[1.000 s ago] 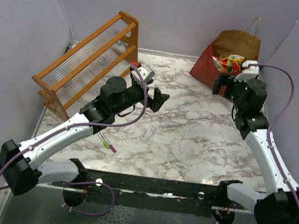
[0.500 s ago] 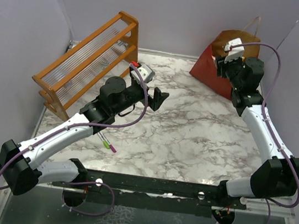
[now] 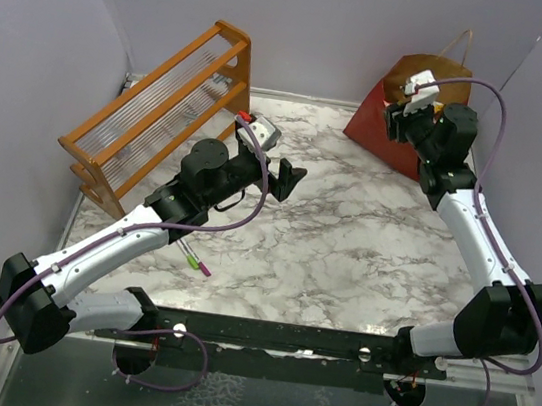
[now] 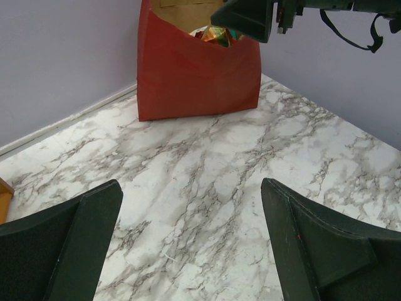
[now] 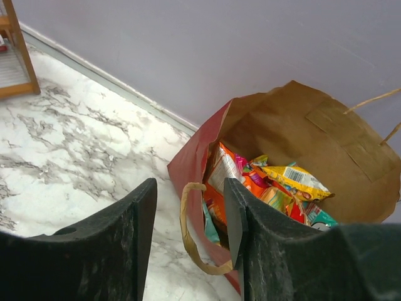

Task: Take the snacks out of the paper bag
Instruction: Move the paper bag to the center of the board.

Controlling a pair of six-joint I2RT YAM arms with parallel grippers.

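snacks (image 5: 288, 179) still in paper bag (image 5: 188, 160), right pincer (image 5: 190, 207) narrower now

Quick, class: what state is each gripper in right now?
Left gripper: wide open, empty.
Right gripper: partly open over the dark red paper carrier bag, holding nothing.

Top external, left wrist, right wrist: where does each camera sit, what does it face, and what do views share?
Top external: above and behind the bases, facing down over the table; both arms whole.
Left wrist: high over the marble, facing the paper bag; left gripper's fingers below.
Right wrist: above the bag's mouth, looking down at the snacks; right gripper's fingers.
Shared: all show the paper bag.
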